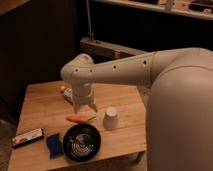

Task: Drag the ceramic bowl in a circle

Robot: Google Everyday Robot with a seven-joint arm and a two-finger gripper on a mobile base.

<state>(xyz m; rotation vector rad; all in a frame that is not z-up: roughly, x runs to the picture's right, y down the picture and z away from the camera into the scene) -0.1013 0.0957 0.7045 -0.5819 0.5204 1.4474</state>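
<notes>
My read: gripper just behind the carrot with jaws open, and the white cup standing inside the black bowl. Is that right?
The cup is wrong. The camera view shows the white cup standing on the table, beyond the ceramic bowl to its right and apart from it, not inside it. The rest stands: the gripper is just behind the carrot, jaws open.

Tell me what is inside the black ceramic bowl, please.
Inside the ceramic bowl only faint pale rings show; no object lies in it. Nothing covers its inside: the open end effector hangs farther back, beyond the carrot. The table under the bowl is hidden.
</notes>
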